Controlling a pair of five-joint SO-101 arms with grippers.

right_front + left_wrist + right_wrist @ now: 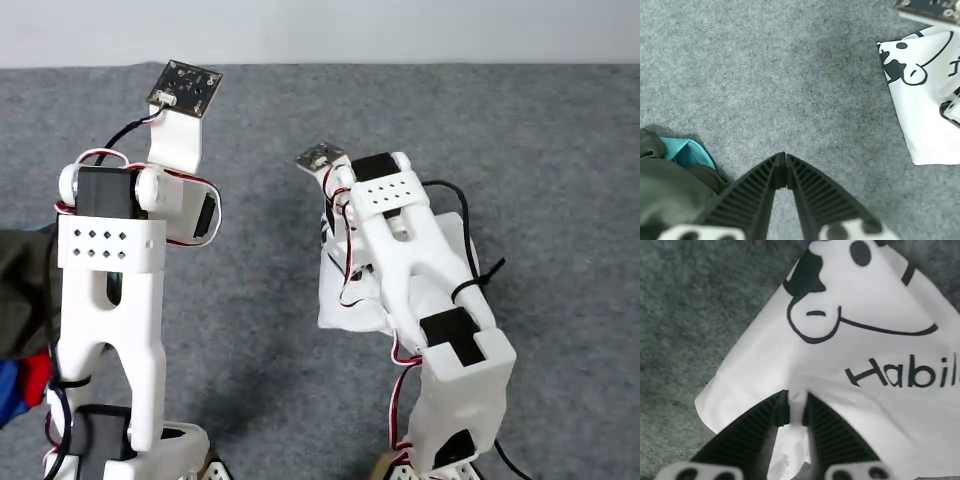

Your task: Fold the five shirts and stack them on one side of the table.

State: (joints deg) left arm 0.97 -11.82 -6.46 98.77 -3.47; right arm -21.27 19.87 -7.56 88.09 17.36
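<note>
Grey, felt-like surface point(270, 340) spreads under both arms. Nearest, at about 8 o'clock on the high view's edge, a heap of shirts point(18, 300) lies bunched, dark grey on top with blue and red below; a teal one point(687, 152) peeks out in the left wrist view. Just beside that heap the left hand point(785, 172) hangs over bare grey, its fingers pressed together on nothing. Toward 4 o'clock from the middle, the white shirt point(350, 312) with a black cartoon print lies beneath the right arm. The right hand point(796, 412) pinches a ridge of its cloth. At 12 o'clock runs a pale wall point(320, 30).
</note>
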